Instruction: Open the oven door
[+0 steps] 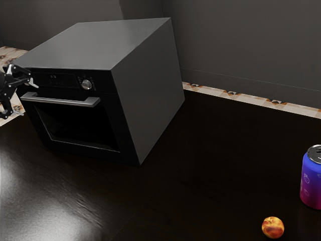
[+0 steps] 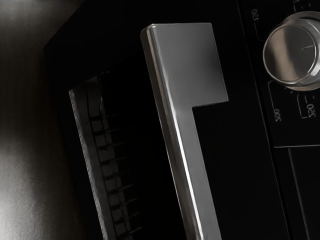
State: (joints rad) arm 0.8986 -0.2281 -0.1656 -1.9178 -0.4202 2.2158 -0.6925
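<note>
Oven door [image 1: 120,131] shut, open gripper [image 1: 28,100] near its handle

The tabletop [image 1: 210,160] is black and glossy, with a broad pale sheen in the near corner at the exterior view's left. Behind it stand plain dark grey walls [image 1: 241,45], and along their foot runs a strip of cream and orange-brown patterned tiles [image 1: 251,97]. More of the tiling shows at the exterior view's left, behind the gripper.

On the table sits a boxy oven [image 1: 150,80] with dark grey top and side panels and a black front. Its door lies flush with that front, below a control panel [image 1: 62,80] bearing a round silver knob [image 1: 87,84]; the wrist view shows printed numbers around the knob. A straight silver-grey metal bar handle [image 1: 60,101] crosses the top of the door, above a dark rectangular window [image 1: 80,128]. Through the window, the wrist view shows a row of dim slats [image 2: 115,185]; the rest of the inside is too dark to make out.

A blue-to-magenta drink can [image 1: 312,181] with a silver top stands upright at the exterior view's right, well apart from the oven. Its contents cannot be told. Near it lies a small round yellow-and-red fruit [image 1: 273,227].

The black two-finger gripper has its fingers spread wide, with nothing clasped. Whether either one touches the handle, I cannot tell.
</note>
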